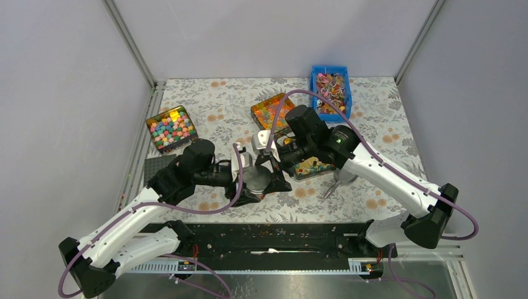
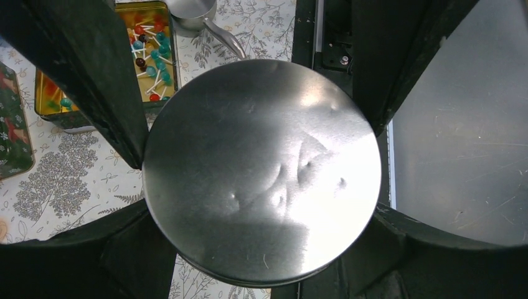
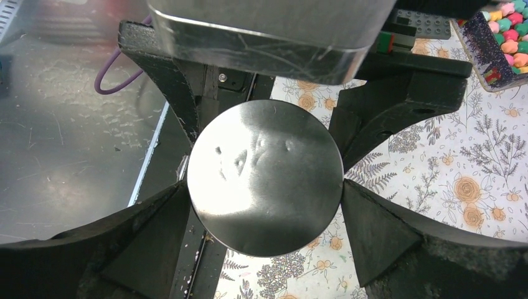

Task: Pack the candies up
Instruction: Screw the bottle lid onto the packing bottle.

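Item: tiny twist-wrapped candies [image 1: 330, 90] | in blue plastic bin [image 1: 313, 93], far table side, well apart from grippers | we judge them light, slippery, best pinched mid-body | left gripper [image 2: 261, 208] clasps round silver metal tin [image 1: 257, 178], jaws wide | right gripper [image 3: 264, 199] straddles it; grip unclear.

silver round tin [image 2: 261, 168]; blue bin [image 1: 330, 68]; red-orange-blue candies [image 1: 330, 87]; white tablecloth [image 1: 218, 103], grey leaves, orange flowers

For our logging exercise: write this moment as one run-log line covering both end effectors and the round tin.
left end effector: clamped on round tin | right end effector: astride same tin, grip unclear
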Controlling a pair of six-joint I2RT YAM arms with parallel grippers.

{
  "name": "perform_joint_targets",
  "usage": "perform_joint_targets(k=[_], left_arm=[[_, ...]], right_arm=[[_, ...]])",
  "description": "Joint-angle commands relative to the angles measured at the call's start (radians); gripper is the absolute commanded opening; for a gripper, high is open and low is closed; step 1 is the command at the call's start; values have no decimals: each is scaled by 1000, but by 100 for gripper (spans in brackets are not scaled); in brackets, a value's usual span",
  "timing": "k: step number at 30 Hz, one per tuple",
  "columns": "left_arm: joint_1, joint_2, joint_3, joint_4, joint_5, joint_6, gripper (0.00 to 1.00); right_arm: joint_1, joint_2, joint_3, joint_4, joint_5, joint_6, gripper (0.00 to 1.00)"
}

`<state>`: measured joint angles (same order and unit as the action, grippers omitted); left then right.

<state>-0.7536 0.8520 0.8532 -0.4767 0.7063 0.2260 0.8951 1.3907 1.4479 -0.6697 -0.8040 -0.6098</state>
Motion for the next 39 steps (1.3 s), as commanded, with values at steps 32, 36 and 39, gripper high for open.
perform_joint_targets(k=[32,36,39], left_arm=[[-4,-46,87,368,310,-57,57],[-4,-40,107,351,273,-54,57],[-3,-36,114,342,246,-47,56]], right_arm=[[11,-145,-190,90,-96,-94,61],[11,-145,-190,91,-66,-71,60],[10,-149,-192,90,-44,-58,63]])
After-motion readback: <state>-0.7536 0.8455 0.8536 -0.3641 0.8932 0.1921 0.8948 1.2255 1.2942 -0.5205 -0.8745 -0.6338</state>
